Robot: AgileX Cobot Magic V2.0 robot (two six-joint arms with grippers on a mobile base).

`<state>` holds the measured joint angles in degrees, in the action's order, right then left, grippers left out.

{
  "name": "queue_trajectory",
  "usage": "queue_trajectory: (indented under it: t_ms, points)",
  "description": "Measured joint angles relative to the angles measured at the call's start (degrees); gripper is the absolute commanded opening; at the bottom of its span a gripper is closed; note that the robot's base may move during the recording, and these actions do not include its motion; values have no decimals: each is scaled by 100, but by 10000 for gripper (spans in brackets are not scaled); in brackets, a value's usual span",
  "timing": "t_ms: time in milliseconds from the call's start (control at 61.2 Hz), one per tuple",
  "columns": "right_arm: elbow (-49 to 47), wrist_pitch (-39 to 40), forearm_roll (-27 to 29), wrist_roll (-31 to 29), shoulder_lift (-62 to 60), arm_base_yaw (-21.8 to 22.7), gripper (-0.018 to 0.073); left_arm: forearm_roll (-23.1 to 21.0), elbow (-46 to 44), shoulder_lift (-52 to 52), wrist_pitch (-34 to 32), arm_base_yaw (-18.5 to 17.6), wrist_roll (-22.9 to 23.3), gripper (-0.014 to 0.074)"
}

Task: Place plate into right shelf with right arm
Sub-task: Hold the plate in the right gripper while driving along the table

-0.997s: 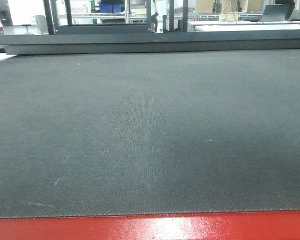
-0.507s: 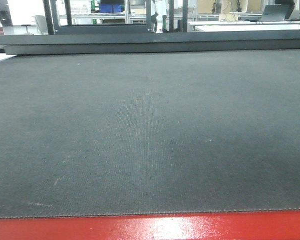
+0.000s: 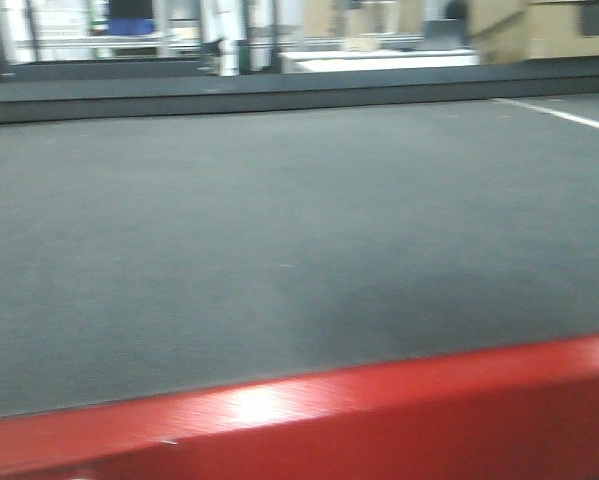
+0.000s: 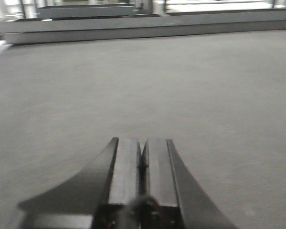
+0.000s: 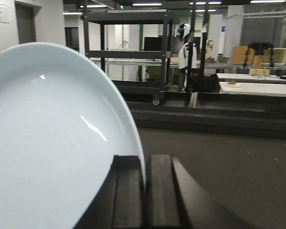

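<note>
The plate (image 5: 42, 143) is white with a pale bluish tint and fills the left half of the right wrist view, standing on edge. My right gripper (image 5: 145, 160) is shut on the plate's rim, one black finger on each face. My left gripper (image 4: 143, 143) is shut with nothing in it, hovering over the dark grey table top. The right shelf is out of view in all three views. Neither gripper shows in the front view.
A dark table top stretches ahead of a red front edge (image 3: 379, 410), with a white line (image 3: 559, 115) at far right. A low dark ledge (image 3: 279, 95) bounds the table top. A black wheeled rack (image 5: 128, 52) and tables (image 5: 252, 86) stand beyond.
The front view has swung to the right and is blurred: background objects slid left, the red edge now tilts, and a white line on the table top has come into sight.
</note>
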<state>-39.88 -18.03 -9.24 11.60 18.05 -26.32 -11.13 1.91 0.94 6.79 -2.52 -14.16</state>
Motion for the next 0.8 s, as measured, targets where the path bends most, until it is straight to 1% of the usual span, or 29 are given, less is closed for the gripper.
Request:
queue_trajectory:
  t_ms: [801]
  points:
    - [0, 0, -10, 0, 0, 0, 28, 0, 0, 0, 0, 0, 0, -47]
